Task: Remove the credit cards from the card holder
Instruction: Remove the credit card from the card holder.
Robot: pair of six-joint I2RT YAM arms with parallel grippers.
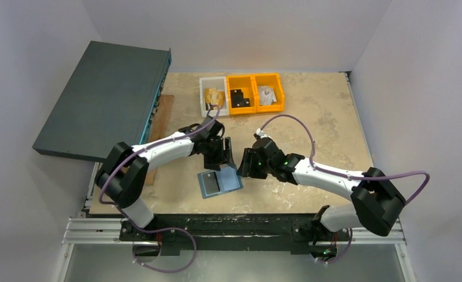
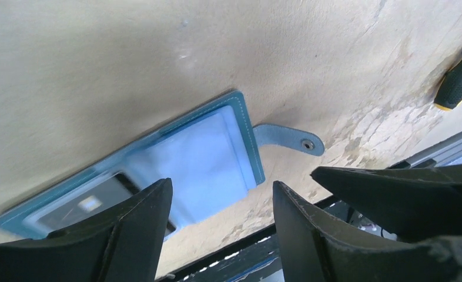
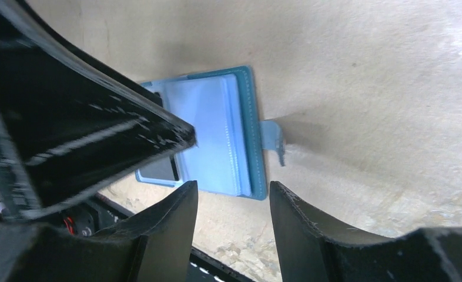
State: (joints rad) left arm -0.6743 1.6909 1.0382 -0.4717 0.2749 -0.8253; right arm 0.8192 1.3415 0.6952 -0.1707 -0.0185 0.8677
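Currently the card holder [image 1: 221, 182] lies open and flat on the desk [image 1: 322, 129], inner face up, close to the near edge and between the two arms. One credit card [image 2: 87, 205], dark grey with a glossy face, sits in the half of the holder on the left arm's side. The other half shows only a pale blue pocket [image 2: 199, 158]; whether a second card is inside it cannot be told. A closing strap [image 2: 287, 138] with a small stud projects from the outer edge of the pocket half and curls up off the desk.

The left tool [image 1: 220, 160] hangs just above the far edge of the holder, jaws moderately wide, nothing between them. The right tool [image 1: 244, 167] stands just beside the holder's strap side, jaws likewise apart and empty. Neither is seen to touch the holder.

Handling notes, as judgement:
- The holder is light and pliable. It is likely to slide or fold shut under a sideways pull, so one tool should pin it by a stitched border or the strap
- The card is thin, stiff and smooth. It offers little grip while flat in its sleeve, and a pinch on the face alone may slip
- Take hold at the exposed long edge of the card, one finger under it and one over, then draw it along the sleeve, not upward
- The sleeve material looks soft and may drag with the card
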